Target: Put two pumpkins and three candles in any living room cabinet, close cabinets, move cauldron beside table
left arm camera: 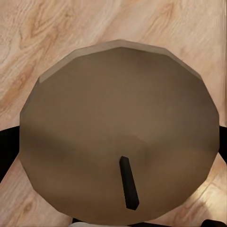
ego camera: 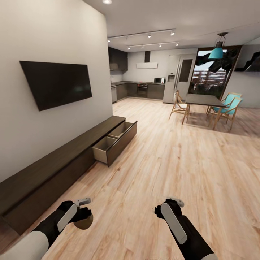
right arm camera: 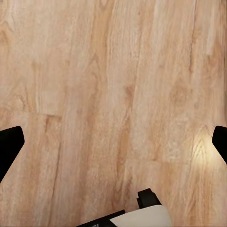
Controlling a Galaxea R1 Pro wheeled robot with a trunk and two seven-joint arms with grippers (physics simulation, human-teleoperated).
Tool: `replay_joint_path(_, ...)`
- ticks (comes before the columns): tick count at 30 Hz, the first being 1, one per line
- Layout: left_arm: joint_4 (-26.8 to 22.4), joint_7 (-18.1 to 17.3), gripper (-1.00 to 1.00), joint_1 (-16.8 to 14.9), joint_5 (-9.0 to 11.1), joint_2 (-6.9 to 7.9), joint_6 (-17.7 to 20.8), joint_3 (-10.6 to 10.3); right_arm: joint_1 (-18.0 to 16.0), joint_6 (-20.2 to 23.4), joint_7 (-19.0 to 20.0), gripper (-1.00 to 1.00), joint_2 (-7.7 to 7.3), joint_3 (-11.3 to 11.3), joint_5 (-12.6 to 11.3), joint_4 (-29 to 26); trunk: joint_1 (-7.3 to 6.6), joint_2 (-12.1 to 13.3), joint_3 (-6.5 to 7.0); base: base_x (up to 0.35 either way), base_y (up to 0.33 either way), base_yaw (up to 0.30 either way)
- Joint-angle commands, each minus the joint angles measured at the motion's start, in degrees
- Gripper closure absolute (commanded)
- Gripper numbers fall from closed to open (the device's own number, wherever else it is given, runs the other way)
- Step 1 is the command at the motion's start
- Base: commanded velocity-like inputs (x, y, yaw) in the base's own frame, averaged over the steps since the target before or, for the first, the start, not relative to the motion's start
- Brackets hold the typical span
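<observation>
- Head view: the left claw (ego camera: 83,213) hangs low over the pale wood plank floor (ego camera: 173,169) and grips a short, stubby grey-beige cylindrical candle (ego camera: 83,221), seen as a brownish round shape just under the black fingers.
- Head view: the long, low dark-brown wooden cabinet (ego camera: 54,162) runs along the white wall at about 10 to 11 o'clock from that claw, its long axis stretching away from the robot toward the kitchen.
- Head view: two drawers of the cabinet stand pulled out at its far end; the nearer open drawer (ego camera: 108,146) lies at roughly 12 to 1 o'clock from the left claw, well apart, with its beige inside showing.
- Head view: the right claw (ego camera: 169,207) hovers over bare floor farther from the cabinet, so the left arm is the nearer one, and the one already loaded.
- Left wrist view: the candle's round flat top (left arm camera: 118,127) with its small dark wick (left arm camera: 129,183) sits right before the camera, black finger edges flanking it on both sides, plank floor behind.
- Right wrist view: the right claw (right arm camera: 113,142) is spread wide and holds nothing, its black fingertips (right arm camera: 9,146) at the frame's two sides with only floor between.
- Judgement: the coming move turns on carrying the candle forward to the open drawer; the base must close that gap first.
</observation>
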Motion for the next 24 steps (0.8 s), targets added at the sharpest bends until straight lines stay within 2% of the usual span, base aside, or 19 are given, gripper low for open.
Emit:
replay_joint_path(1,-0.11,0.52,1.0,-0.04,0.51,0.09,0.12,-0.39,-0.07,0.17,-0.57,-1.0,0.0,0.09,-0.5,-0.03,0.0,-0.05,-0.07,0.0,0.0,-0.277)
replay_joint_path(9,-0.06,0.5,1.0,-0.02,0.51,0.04,0.09,-0.66,-0.07,0.17,-0.62,-1.0,0.0,0.09,-2.07,-0.1,0.0,-0.05,-0.07,0.032,0.0,-0.277)
replay_joint_path(24,-0.15,0.53,1.0,-0.04,0.51,0.04,0.05,-0.94,-0.07,0.15,-0.65,-1.0,0.0,0.09,-2.23,-0.04,0.0,-0.05,-0.07,0.119,0.0,-0.277)
